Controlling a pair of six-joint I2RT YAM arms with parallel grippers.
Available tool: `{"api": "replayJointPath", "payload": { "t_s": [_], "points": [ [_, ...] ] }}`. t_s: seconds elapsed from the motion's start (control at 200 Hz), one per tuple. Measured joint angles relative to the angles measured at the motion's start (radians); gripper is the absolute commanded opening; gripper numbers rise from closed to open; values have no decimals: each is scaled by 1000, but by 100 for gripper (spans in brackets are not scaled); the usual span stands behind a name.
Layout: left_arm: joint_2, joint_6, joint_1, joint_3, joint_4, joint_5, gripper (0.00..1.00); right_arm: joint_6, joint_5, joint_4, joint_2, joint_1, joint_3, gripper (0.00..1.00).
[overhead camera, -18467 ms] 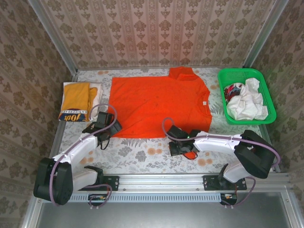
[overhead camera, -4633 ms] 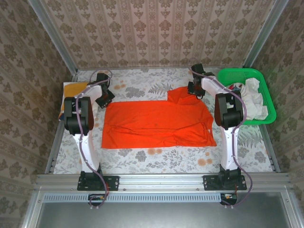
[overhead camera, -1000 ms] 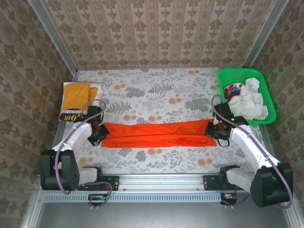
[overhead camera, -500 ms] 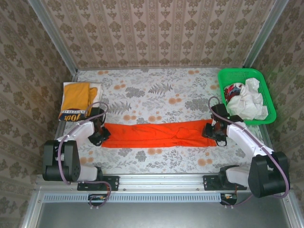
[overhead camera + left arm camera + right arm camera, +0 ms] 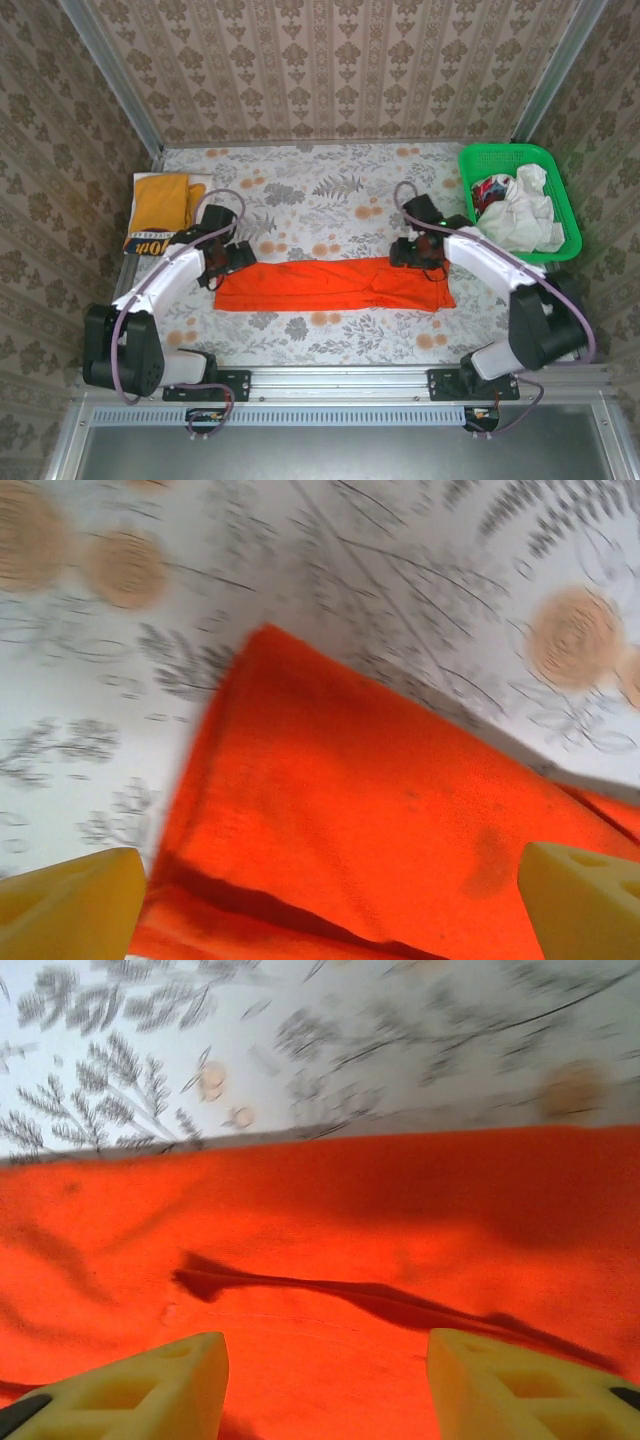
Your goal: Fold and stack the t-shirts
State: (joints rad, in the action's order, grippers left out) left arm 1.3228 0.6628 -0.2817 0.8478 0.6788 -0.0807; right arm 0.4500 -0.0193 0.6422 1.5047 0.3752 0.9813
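Top external, L to R: mustard-yellow tee (image 5: 160,205) lies folded at the 10 o'clock side of the table (image 5: 330,195), navy lettered band at its near end, right beside the left arm. Left gripper (image 5: 228,260) sits at the 10 o'clock corner of the orange-red tee (image 5: 335,285), jaws spread wide, gripping nothing. Left wrist view: yellow fingertips (image 5: 70,905) at 7 and 5 o'clock of frame, the tee's folded corner btwn them and reaching toward 11 o'clock, cloth not pinched. Orange-red tee is folded into a long narrow band across the table's near half, approx 6 o'clock of centre. Its left end is squarish, its right end a bit wider, w/ stacked layers showing along the edge. Right gripper (image 5: 405,255) is over the 12 o'clock edge of the band's right end, jaws parted, nothing held. Right wrist view: fingertips (image 5: 130,1385) at 7 and 5 o'clock above flat cloth w/ one thin dark crease; the tee's far edge runs straight across. Green basket (image 5: 470,200) at 2 o'clock holds crumpled white tees (image 5: 520,215).
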Motion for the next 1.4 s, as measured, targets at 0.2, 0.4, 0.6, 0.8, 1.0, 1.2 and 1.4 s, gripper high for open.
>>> {"api": "replayJointPath", "payload": {
  "t_s": [0.2,0.4,0.6,0.8,1.0,1.2,1.4],
  "points": [
    [84,14,-107,0,-68,65,100,104,22,-22,174,146,33,41],
    [98,25,-141,0,-114,107,100,146,47,-22,225,185,74,13],
    [105,25,-140,-1,-134,111,100,150,76,-10,214,194,84,4],
    [111,25,-136,-3,-141,112,100,130,121,5,173,232,84,5],
    [111,25,-136,-4,-151,113,100,118,144,8,155,275,87,5],
    [116,25,-136,-6,-156,115,100,93,148,9,182,309,136,6],
    [116,25,-135,-13,-157,118,100,60,148,0,217,327,168,27]
  ]
}}
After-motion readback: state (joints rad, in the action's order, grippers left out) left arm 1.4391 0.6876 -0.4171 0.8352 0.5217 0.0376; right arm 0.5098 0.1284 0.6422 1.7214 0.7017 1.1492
